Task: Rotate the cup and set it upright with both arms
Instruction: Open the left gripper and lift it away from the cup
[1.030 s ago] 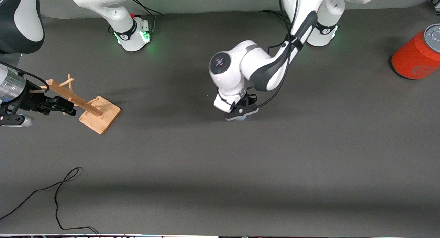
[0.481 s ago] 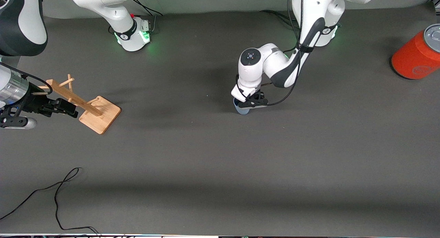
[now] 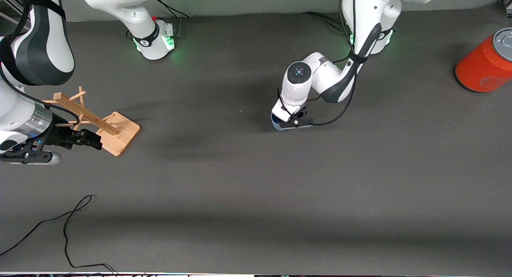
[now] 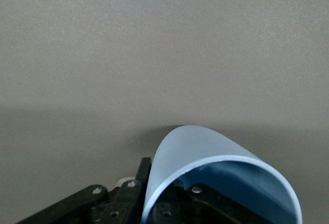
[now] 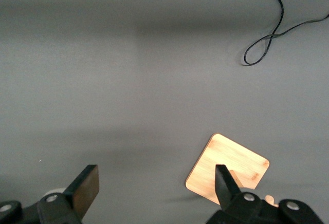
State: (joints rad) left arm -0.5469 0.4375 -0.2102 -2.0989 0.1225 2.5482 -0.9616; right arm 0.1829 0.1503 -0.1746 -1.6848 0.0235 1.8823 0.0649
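The pale-blue cup (image 3: 276, 126) is low over the middle of the grey mat, mostly hidden under the left hand. In the left wrist view the cup (image 4: 195, 147) turns its open mouth up toward the wrist. My left gripper (image 3: 294, 123) (image 4: 163, 183) is shut on the cup's wall, one finger (image 4: 145, 171) outside and the other inside the rim. Whether the cup's base touches the mat is hidden. My right gripper (image 3: 94, 143) (image 5: 154, 180) hangs open and empty at the right arm's end of the table, beside the wooden rack's base.
A wooden peg rack (image 3: 102, 125) (image 5: 229, 167) stands upright on its square base at the right arm's end. An orange-red can with a grey lid (image 3: 486, 63) stands at the left arm's end. A black cable (image 3: 68, 225) (image 5: 272, 31) curls near the front edge.
The left arm has drawn back toward its base and turned its wrist, carrying the cup with it. The right gripper has shifted along the rack's base.
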